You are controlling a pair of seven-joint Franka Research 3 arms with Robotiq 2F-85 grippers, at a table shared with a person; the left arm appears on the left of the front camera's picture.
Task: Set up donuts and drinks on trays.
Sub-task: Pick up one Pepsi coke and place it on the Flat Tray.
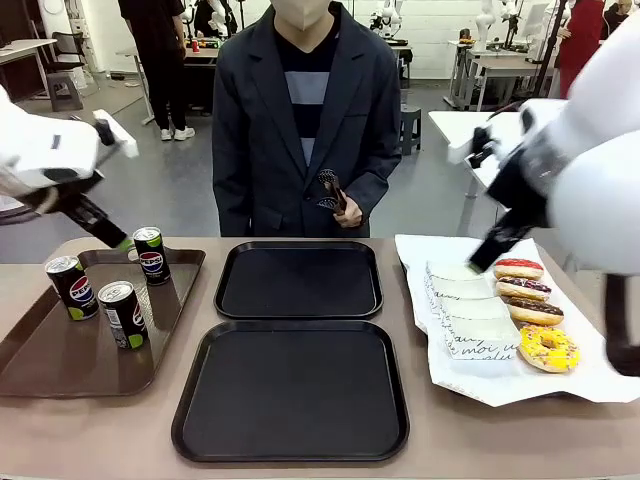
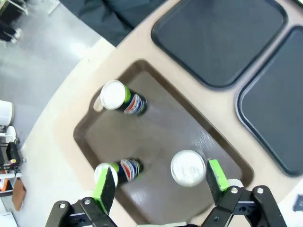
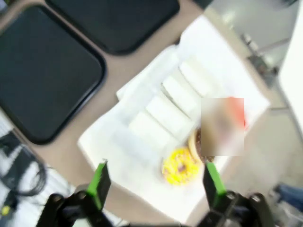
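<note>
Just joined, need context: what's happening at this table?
The left gripper hangs open over three cans on the brown tray. The right gripper hangs open over the donuts on white paper. Both black trays hold nothing yet. A person stands at the far side.

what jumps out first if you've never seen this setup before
Two black trays sit bare mid-table, the near tray and the far tray. On the left, three cans stand on a brown tray; on the right, a row of donuts lies on white paper. A person in a dark jacket stands at the far side.
</note>
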